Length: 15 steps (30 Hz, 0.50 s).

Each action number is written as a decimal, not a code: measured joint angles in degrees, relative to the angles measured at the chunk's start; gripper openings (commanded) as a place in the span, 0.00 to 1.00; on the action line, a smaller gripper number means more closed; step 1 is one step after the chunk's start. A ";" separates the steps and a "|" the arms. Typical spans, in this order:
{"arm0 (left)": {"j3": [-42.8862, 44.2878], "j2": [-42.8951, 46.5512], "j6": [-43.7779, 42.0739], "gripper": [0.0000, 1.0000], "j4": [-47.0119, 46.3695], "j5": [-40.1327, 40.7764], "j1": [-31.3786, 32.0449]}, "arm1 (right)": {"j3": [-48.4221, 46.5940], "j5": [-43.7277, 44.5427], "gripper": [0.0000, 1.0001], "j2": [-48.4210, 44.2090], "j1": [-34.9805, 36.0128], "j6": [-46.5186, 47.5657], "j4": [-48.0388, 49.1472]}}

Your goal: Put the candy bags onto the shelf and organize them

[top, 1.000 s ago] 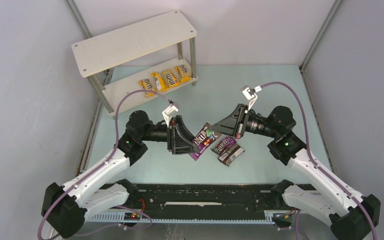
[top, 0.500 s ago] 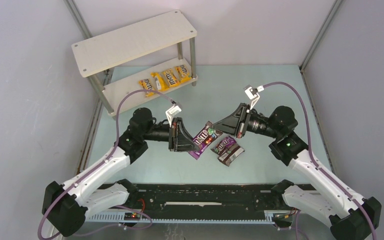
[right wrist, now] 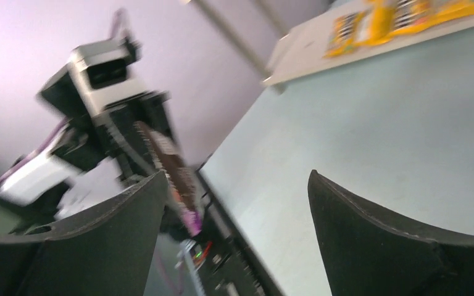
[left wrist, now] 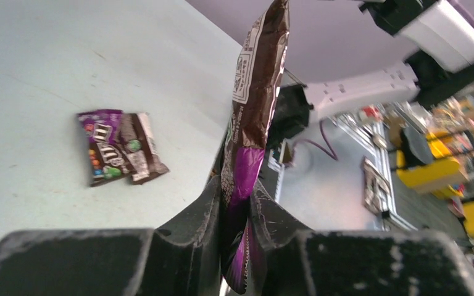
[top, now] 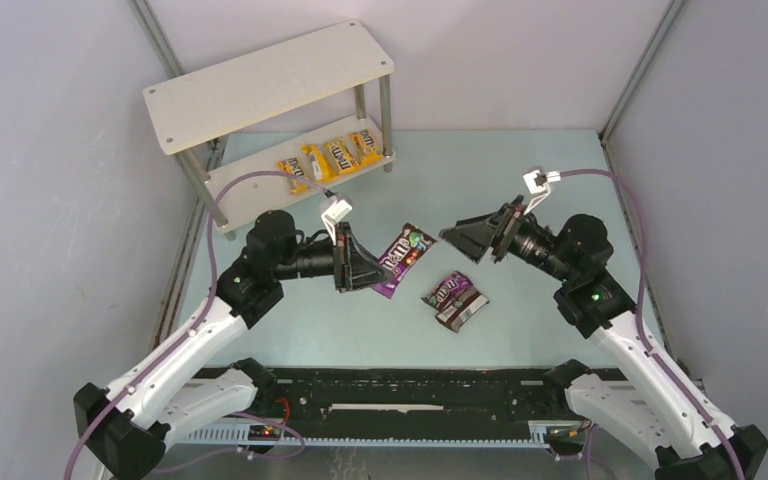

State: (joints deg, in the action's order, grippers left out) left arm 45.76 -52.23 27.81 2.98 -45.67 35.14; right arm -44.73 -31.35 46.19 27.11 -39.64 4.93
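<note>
"What's the left gripper (left wrist: 237, 209) got?"

"A glossy, crinkled purple candy packet (top: 405, 255), pinched by one end above the pale green table (top: 520, 180). The right gripper (top: 468, 238) is spread wide, holding nothing."

"The rest?"

"Another purple packet (top: 447, 289) touches a dark brown packet (top: 463, 311) on the table. Four yellow packets (top: 330, 158) lie on the off-white two-tier shelf (top: 260, 85), lower board, partly hidden."
</note>
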 measured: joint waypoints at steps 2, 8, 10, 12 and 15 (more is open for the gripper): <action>1.86 0.28 -0.92 0.18 2.99 3.67 -0.02 | 0.00 4.37 0.94 -0.35 -2.14 1.81 -1.14; 10.56 -0.07 -1.79 0.16 11.10 18.01 -0.83 | 0.70 21.94 0.94 4.04 -7.21 8.04 -0.74; 15.26 -1.07 -1.75 0.19 13.51 23.78 -1.86 | 2.23 25.97 0.94 7.34 -9.16 9.14 2.03; 19.71 -2.58 -1.27 0.18 14.78 28.48 -3.13 | 3.93 28.48 0.94 11.43 -10.75 9.81 4.55; 27.52 -6.69 1.29 0.18 14.51 33.73 -6.86 | 7.50 30.51 0.94 17.53 -11.87 11.39 8.59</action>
State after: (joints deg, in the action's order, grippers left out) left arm 73.28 -58.92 29.10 17.50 -11.94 28.27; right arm -37.23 -0.84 63.72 15.25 -28.25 13.52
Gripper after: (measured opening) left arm 0.216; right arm 0.941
